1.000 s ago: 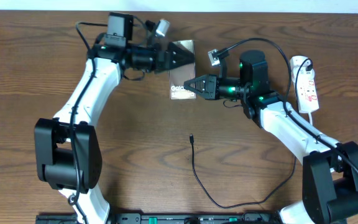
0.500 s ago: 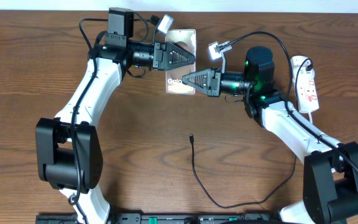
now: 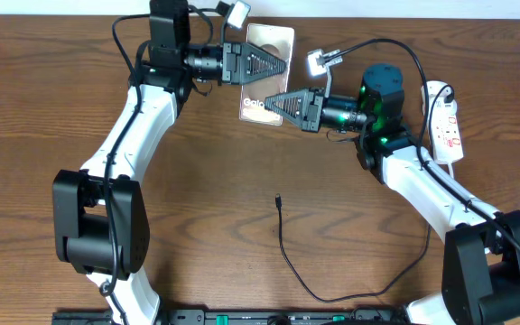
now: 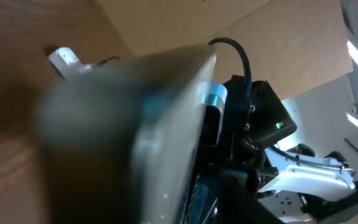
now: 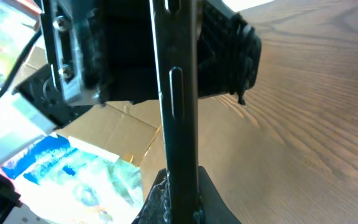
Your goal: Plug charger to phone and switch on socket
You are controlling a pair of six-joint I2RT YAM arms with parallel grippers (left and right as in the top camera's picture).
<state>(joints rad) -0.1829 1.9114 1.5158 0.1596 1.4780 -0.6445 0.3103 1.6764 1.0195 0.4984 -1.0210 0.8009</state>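
Note:
The phone (image 3: 273, 40) is held up off the table near the far edge, its "Galaxy" end (image 3: 255, 106) lower. My right gripper (image 3: 272, 101) is shut on its lower edge; in the right wrist view the phone (image 5: 174, 93) stands edge-on between the fingers (image 5: 160, 200). My left gripper (image 3: 283, 65) lies across its upper half, jaws closing down on it; the phone (image 4: 135, 124) fills the left wrist view as a blur. The charger cable's plug tip (image 3: 278, 199) lies loose mid-table, apart from both grippers. The socket (image 3: 447, 122) sits at the far right.
The black charger cable (image 3: 323, 296) loops toward the table's front and back up to the right. A thin black cable curves beside the socket. A black rail (image 3: 242, 318) runs along the front edge. Cardboard (image 4: 166, 25) stands behind the table.
The right gripper has carried the phone toward the far edge and tipped it up. The left gripper's jaws have narrowed from wide open onto the phone. The cable has not moved.

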